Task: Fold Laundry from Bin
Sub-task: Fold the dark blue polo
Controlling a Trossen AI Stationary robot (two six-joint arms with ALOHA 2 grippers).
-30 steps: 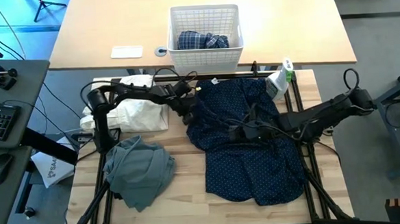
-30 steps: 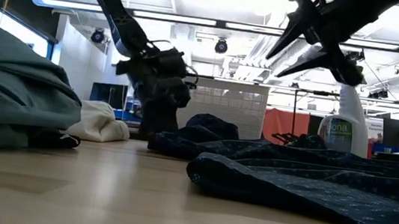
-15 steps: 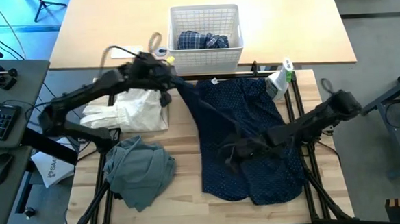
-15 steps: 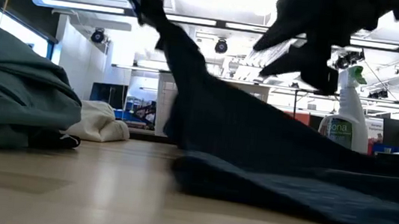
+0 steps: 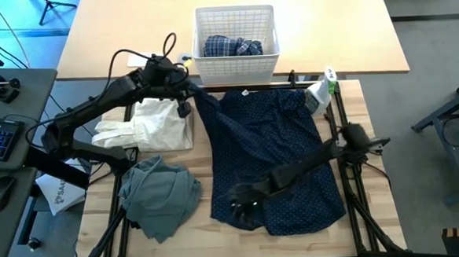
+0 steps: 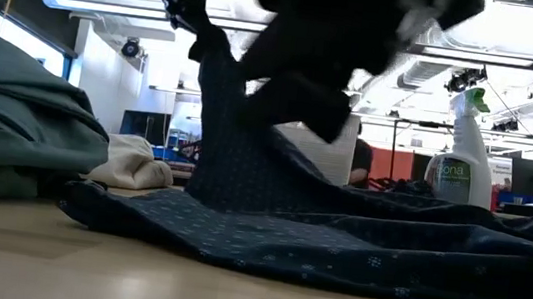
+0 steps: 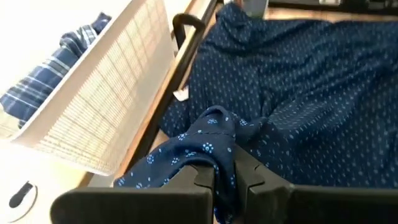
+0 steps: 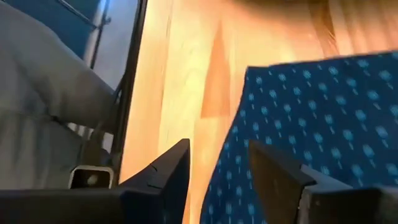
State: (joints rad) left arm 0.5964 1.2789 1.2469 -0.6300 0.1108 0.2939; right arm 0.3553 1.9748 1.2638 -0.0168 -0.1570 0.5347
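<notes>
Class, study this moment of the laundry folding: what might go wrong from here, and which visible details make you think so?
The left gripper pinches only a small bunch of the navy dotted shirt, so the cloth may slip free. That lifted corner hangs close beside the bin and might snag or nudge it. The spray bottle touching the shirt's far edge might topple.

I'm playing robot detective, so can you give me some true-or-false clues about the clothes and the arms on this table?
1. The left gripper is shut on a bunched corner of the navy dotted shirt. True.
2. The white plastic lattice basket is empty. False: a blue-white plaid shirt lies inside it.
3. The grey-green top lies crumpled near the table's front edge on the left arm's side. True.
4. The right gripper is clamped shut on the white cloth. False: its jaws stand open over the shirt's edge, and the white cloth lies apart by the left arm.
5. A spray bottle stands beside the shirt. True.
</notes>
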